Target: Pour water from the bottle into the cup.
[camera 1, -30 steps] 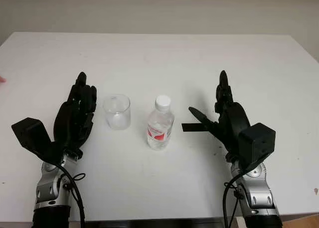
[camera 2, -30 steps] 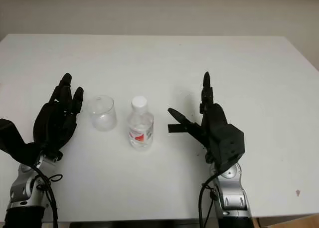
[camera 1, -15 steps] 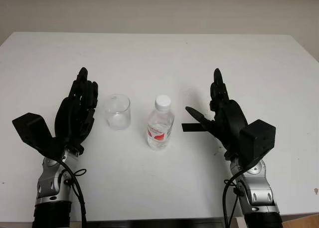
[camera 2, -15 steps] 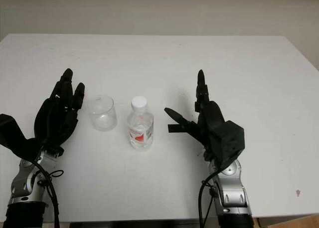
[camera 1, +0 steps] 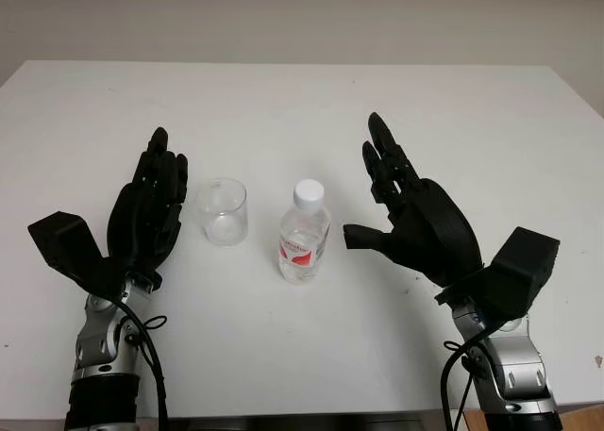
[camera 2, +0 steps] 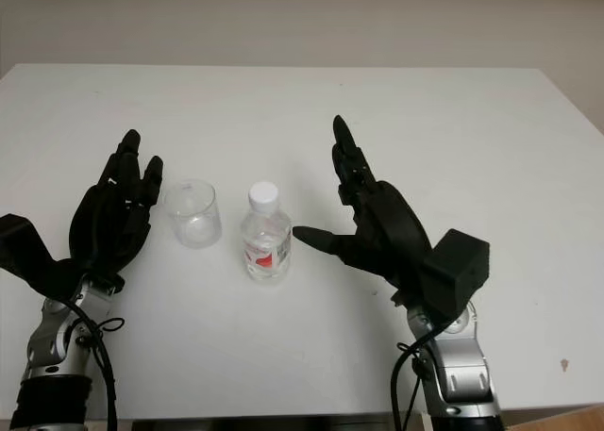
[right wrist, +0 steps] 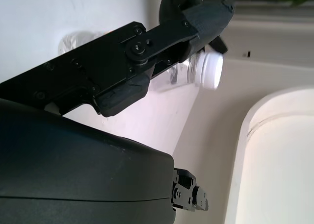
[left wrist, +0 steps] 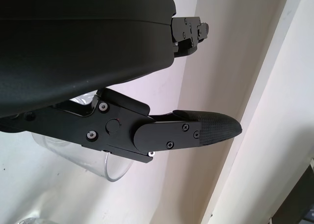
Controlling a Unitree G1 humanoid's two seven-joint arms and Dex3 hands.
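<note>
While the bottle (camera 1: 304, 231) stands capped at the centre of the white table (camera 1: 302, 101), just right of the empty cup (camera 1: 222, 210), the right hand (camera 1: 415, 219) has swung in toward it from the right, fingers released and holding nothing, thumb still short of the bottle. Left hand (camera 1: 146, 214) waits open just left of the cup. Grasping the bottle looks imminent; nothing is poured yet.
</note>
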